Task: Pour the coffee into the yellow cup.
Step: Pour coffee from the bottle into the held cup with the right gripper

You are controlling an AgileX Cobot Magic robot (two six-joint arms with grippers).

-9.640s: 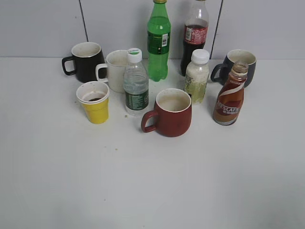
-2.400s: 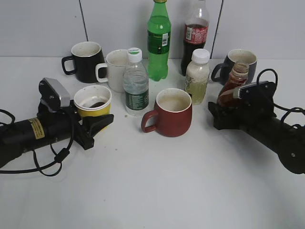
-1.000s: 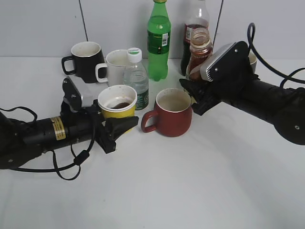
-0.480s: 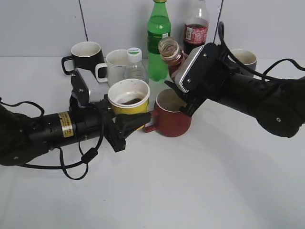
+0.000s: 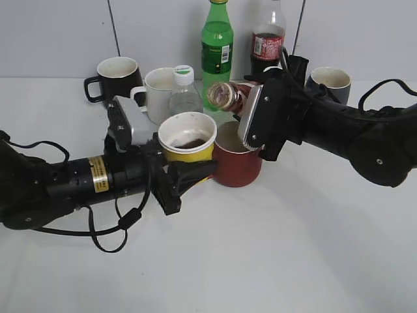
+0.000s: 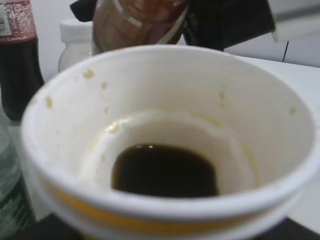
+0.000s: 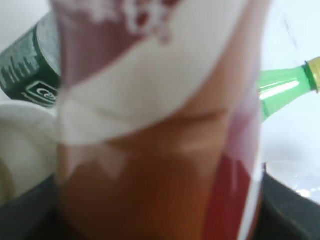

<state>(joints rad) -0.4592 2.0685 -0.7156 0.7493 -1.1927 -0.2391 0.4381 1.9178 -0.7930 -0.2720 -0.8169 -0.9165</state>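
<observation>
My left gripper (image 5: 186, 175) is shut on the yellow cup (image 5: 189, 138) and holds it lifted in front of the red mug (image 5: 242, 171). The cup has a white inside with a little dark coffee at the bottom (image 6: 165, 170). My right gripper (image 5: 257, 124) is shut on the brown coffee bottle (image 5: 225, 96), tilted with its open mouth pointing left, just above and right of the cup's rim. The bottle fills the right wrist view (image 7: 160, 125) and shows behind the cup in the left wrist view (image 6: 140, 22).
A black mug (image 5: 116, 77), a white mug (image 5: 156, 91), a water bottle (image 5: 184, 94), a green bottle (image 5: 216, 45), a cola bottle (image 5: 267, 39) and a dark mug (image 5: 331, 81) stand at the back. Cables trail from both arms.
My left gripper has carried the yellow cup further right. My right gripper has brought the bottle left and tipped it more, mouth now close over the cup.
</observation>
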